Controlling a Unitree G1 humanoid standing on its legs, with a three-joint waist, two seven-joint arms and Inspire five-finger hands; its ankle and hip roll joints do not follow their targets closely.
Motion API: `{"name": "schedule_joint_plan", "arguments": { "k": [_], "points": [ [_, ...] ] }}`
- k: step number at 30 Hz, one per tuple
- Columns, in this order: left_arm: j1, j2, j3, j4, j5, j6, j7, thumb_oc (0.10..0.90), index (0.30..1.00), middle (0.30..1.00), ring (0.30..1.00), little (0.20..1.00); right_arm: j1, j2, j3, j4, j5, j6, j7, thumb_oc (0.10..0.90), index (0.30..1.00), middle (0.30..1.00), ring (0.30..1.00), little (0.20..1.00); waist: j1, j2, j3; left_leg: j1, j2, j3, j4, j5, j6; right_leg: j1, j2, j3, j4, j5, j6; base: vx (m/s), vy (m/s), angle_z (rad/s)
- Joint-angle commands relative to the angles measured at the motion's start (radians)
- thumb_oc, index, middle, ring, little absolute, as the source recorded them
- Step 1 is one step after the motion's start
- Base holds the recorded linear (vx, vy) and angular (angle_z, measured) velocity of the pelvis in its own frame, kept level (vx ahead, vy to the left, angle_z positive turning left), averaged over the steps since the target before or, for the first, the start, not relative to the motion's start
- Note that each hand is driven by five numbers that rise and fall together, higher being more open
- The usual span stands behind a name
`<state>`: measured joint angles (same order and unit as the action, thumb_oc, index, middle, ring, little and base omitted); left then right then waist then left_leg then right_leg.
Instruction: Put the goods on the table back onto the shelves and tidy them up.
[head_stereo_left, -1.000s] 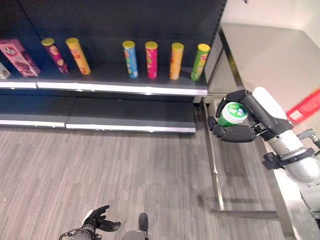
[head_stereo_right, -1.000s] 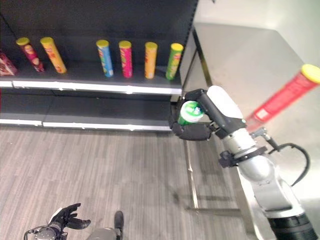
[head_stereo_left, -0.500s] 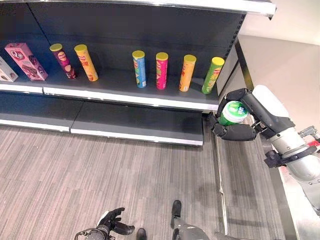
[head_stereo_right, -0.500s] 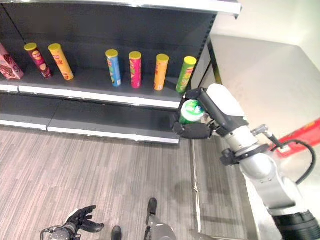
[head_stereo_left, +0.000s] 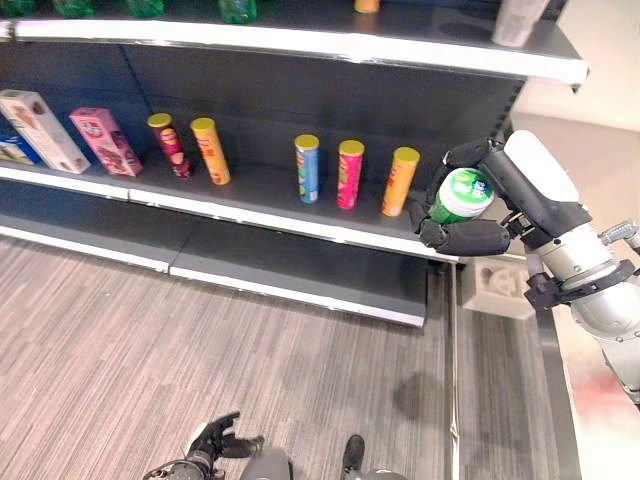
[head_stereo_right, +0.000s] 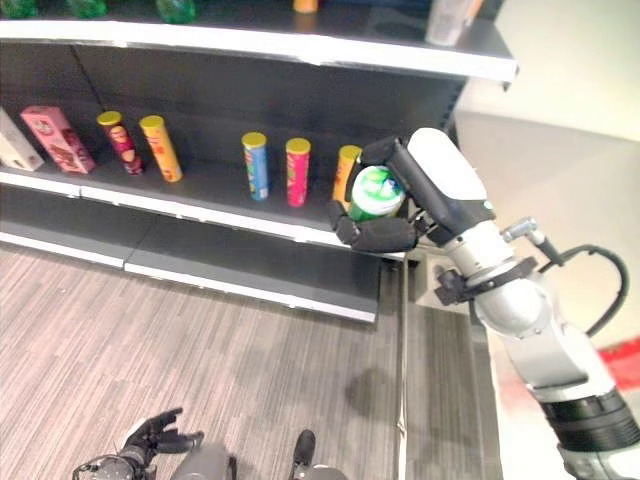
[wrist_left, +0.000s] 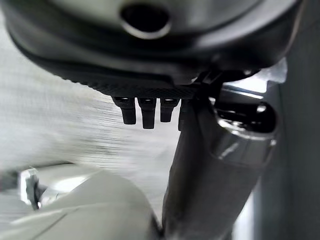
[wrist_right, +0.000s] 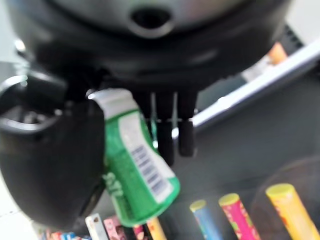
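- A green can (head_stereo_left: 460, 195) with a pale white-rimmed end and a barcode label sits clamped in the robot's right hand (head_stereo_left: 470, 235), fingers above and thumb below, at about three o'clock in the head view.
- The can's long axis tilts, its pale end facing up toward the camera and its far end aimed at the dark shelf (head_stereo_left: 300, 205).
- It hangs just in front of the shelf's right end, beside an orange tube (head_stereo_left: 399, 181) in the row of upright tubes.
- The left hand (head_stereo_left: 212, 440) hangs low at six o'clock, fingers loosely spread and holding nothing.
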<state>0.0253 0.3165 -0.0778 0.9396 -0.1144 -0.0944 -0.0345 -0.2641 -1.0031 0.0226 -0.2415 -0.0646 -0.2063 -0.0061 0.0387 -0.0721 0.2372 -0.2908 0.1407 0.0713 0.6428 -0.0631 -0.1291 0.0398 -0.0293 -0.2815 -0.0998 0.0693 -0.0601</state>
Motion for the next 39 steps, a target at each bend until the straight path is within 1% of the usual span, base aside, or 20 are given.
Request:
{"name": "schedule_joint_plan", "arguments": {
  "k": [1,2,3,4,5,6,7,8,9,13,15,18,19,21,23,26,27,29,30,39],
  "points": [
    [0.05,0.035,-0.071,-0.009,0.042,-0.003,-0.009,0.8,0.9,0.9,0.9,0.9,-0.068,-0.018,-0.073,-0.043,0.043,-0.033,-0.073,0.4,0.3,0.3,0.3,0.3,0.001,-0.028,-0.043,0.191,0.001,0.031,-0.346,0.017,0.038,0.048,-0.055,0.055,0.013,-0.054,0.158,0.22,0.225,-0.22],
    [0.055,0.041,-0.079,-0.003,0.047,-0.007,-0.005,0.8,0.9,0.9,0.9,0.9,-0.082,-0.018,-0.069,-0.032,0.046,-0.038,-0.086,0.4,0.3,0.3,0.3,0.3,0.014,-0.012,-0.055,0.185,0.053,0.007,-0.548,0.127,0.013,0.06,-0.058,0.065,0.013,-0.076,0.168,0.23,0.244,-0.33],
    [0.054,0.041,-0.082,0.002,0.044,-0.006,-0.001,0.8,0.9,0.9,0.9,0.9,-0.088,-0.019,-0.068,-0.022,0.045,-0.038,-0.098,0.4,0.3,0.3,0.3,0.3,0.02,-0.006,-0.058,0.163,0.07,-0.009,-0.615,0.154,0.003,0.071,-0.062,0.071,0.013,-0.092,0.174,0.38,0.392,-0.36],
    [0.049,0.039,-0.081,0.013,0.041,-0.006,0.01,0.8,0.9,0.9,0.9,0.9,-0.085,-0.029,-0.079,-0.007,0.031,-0.033,-0.123,0.4,0.3,0.3,0.3,0.3,0.027,0.006,-0.067,0.146,0.08,-0.022,-0.714,0.192,-0.024,0.097,-0.068,0.077,0.013,-0.118,0.182,0.29,0.305,-0.39],
    [0.051,0.036,-0.081,0.014,0.038,-0.008,0.011,0.8,0.9,0.9,0.9,0.9,-0.079,-0.033,-0.084,-0.013,0.031,-0.032,-0.116,0.4,0.3,0.3,0.3,0.3,0.028,0.018,-0.078,0.157,0.074,-0.034,-0.73,0.167,-0.029,0.099,-0.069,0.087,0.013,-0.119,0.191,0.29,0.328,-0.57],
    [0.053,0.033,-0.082,0.022,0.047,-0.009,0.011,0.8,0.9,0.9,0.9,0.9,-0.074,-0.026,-0.095,-0.02,0.026,-0.033,-0.117,0.4,0.3,0.3,0.3,0.3,0.02,0.03,-0.092,0.172,0.069,-0.039,-0.73,0.175,-0.035,0.101,-0.074,0.09,0.013,-0.119,0.197,0.28,0.391,-0.74],
    [0.052,0.03,-0.084,0.036,0.07,-0.012,0.013,0.8,0.9,0.9,0.9,0.9,-0.063,-0.014,-0.119,-0.033,0.013,-0.028,-0.121,0.4,0.3,0.3,0.3,0.3,0.012,0.043,-0.117,0.202,0.046,-0.036,-0.73,0.177,-0.036,0.103,-0.101,0.1,0.013,-0.106,0.21,0.22,0.316,-0.65],
    [0.052,0.031,-0.084,0.037,0.07,-0.012,0.013,0.8,0.9,0.9,0.9,0.9,-0.061,-0.013,-0.121,-0.035,0.013,-0.028,-0.12,0.4,0.3,0.3,0.3,0.3,0.014,0.042,-0.117,0.203,0.045,-0.033,-0.73,0.176,-0.035,0.104,-0.103,0.102,0.013,-0.106,0.211,0.26,0.42,-0.41],
    [0.046,0.035,-0.085,0.048,0.079,-0.014,0.017,0.8,0.9,0.9,0.9,0.9,-0.064,0.0,-0.125,-0.04,0.008,-0.022,-0.123,0.4,0.3,0.3,0.3,0.3,0.012,0.042,-0.131,0.229,0.019,-0.02,-0.73,0.16,-0.021,0.103,-0.133,0.116,0.013,-0.096,0.224,0.19,0.307,-0.19],
    [0.035,0.047,-0.083,0.061,0.083,-0.015,0.026,0.8,0.9,0.9,0.9,0.9,-0.08,0.016,-0.123,-0.043,-0.002,-0.012,-0.127,0.4,0.3,0.3,0.3,0.3,0.018,0.028,-0.143,0.259,-0.029,0.002,-0.73,0.131,0.011,0.114,-0.184,0.14,0.015,-0.082,0.245,0.16,0.281,-0.18],
    [0.022,0.059,-0.075,0.069,0.085,-0.013,0.042,0.8,0.9,0.9,0.9,0.9,-0.105,0.038,-0.097,-0.034,-0.012,-0.013,-0.139,0.4,0.3,0.3,0.3,0.3,0.018,0.025,-0.139,0.286,-0.066,0.016,-0.73,0.1,0.053,0.078,-0.222,0.166,0.119,-0.075,0.251,0.1,0.26,0.17],
    [0.02,0.064,-0.07,0.069,0.082,-0.011,0.045,0.8,0.9,0.9,0.9,0.9,-0.126,0.044,-0.081,-0.027,-0.017,-0.014,-0.145,0.4,0.3,0.3,0.3,0.3,0.022,0.026,-0.13,0.298,-0.078,0.028,-0.73,0.09,0.07,0.043,-0.231,0.184,0.196,-0.069,0.253,0.03,0.184,0.01],
    [0.016,0.074,-0.066,0.063,0.072,-0.011,0.049,0.8,0.9,0.9,0.9,0.9,-0.173,0.045,-0.047,-0.028,-0.013,-0.013,-0.145,0.4,0.3,0.3,0.3,0.3,0.018,0.03,-0.094,0.334,-0.096,0.048,-0.73,0.076,0.096,-0.027,-0.249,0.193,0.346,0.03,0.248,0.0,0.218,-0.09],
    [0.015,0.081,-0.07,0.055,0.069,-0.008,0.049,0.8,0.9,0.9,0.9,0.9,-0.188,0.052,-0.031,-0.025,-0.001,-0.014,-0.148,0.4,0.3,0.3,0.3,0.3,0.018,0.039,-0.082,0.347,-0.09,0.058,-0.73,0.064,0.102,-0.069,-0.256,0.166,0.415,0.032,0.241,0.02,0.175,-0.25],
    [0.015,0.081,-0.073,0.054,0.065,-0.008,0.044,0.8,0.9,0.9,0.9,0.9,-0.208,0.05,-0.023,-0.019,0.013,-0.015,-0.147,0.4,0.3,0.3,0.3,0.3,0.014,0.037,-0.082,0.356,-0.091,0.059,-0.73,0.05,0.098,-0.089,-0.244,0.14,0.38,0.009,0.235,0.07,0.024,-0.27],
    [0.006,0.075,-0.081,0.05,0.054,-0.014,0.042,0.8,0.9,0.9,0.9,0.9,-0.266,0.032,-0.008,-0.022,0.046,-0.023,-0.154,0.4,0.3,0.3,0.3,0.3,0.007,0.026,-0.08,0.358,-0.097,0.051,-0.73,0.04,0.087,-0.11,-0.199,0.119,0.203,-0.004,0.238,0.08,-0.072,0.02],
    [0.007,0.076,-0.085,0.05,0.062,-0.015,0.039,0.8,0.9,0.9,0.9,0.9,-0.251,0.029,-0.022,-0.033,0.053,-0.031,-0.151,0.4,0.3,0.3,0.3,0.3,-0.001,0.023,-0.085,0.359,-0.1,0.043,-0.73,0.031,0.084,-0.088,-0.187,0.136,0.125,-0.004,0.241,0.1,-0.081,-0.1],
    [0.009,0.066,-0.08,0.062,0.062,-0.013,0.038,0.8,0.9,0.9,0.9,0.9,-0.258,0.018,-0.023,-0.048,0.063,-0.037,-0.141,0.4,0.3,0.3,0.3,0.3,0.001,0.007,-0.089,0.37,-0.102,0.039,-0.73,0.029,0.08,-0.061,-0.167,0.179,0.074,0.014,0.251,0.15,-0.115,0.26],
    [0.024,0.043,-0.075,0.064,0.059,-0.017,0.035,0.8,0.9,0.9,0.9,0.9,-0.255,0.028,-0.04,-0.095,0.13,-0.059,-0.121,0.4,0.3,0.3,0.3,0.3,0.004,-0.002,-0.12,0.373,-0.087,0.043,-0.73,0.027,0.072,-0.02,-0.163,0.166,0.013,0.029,0.253,0.15,-0.142,0.5],
    [0.053,0.004,-0.1,0.09,0.059,-0.01,0.029,0.8,0.9,0.9,0.9,0.9,-0.323,0.067,-0.002,-0.087,0.23,-0.073,-0.11,0.4,0.3,0.3,0.3,0.3,0.019,-0.003,-0.161,0.398,-0.058,0.032,-0.73,0.02,0.055,0.028,-0.146,0.142,0.013,-0.008,0.244,0.08,-0.067,0.02]
  ]
}}
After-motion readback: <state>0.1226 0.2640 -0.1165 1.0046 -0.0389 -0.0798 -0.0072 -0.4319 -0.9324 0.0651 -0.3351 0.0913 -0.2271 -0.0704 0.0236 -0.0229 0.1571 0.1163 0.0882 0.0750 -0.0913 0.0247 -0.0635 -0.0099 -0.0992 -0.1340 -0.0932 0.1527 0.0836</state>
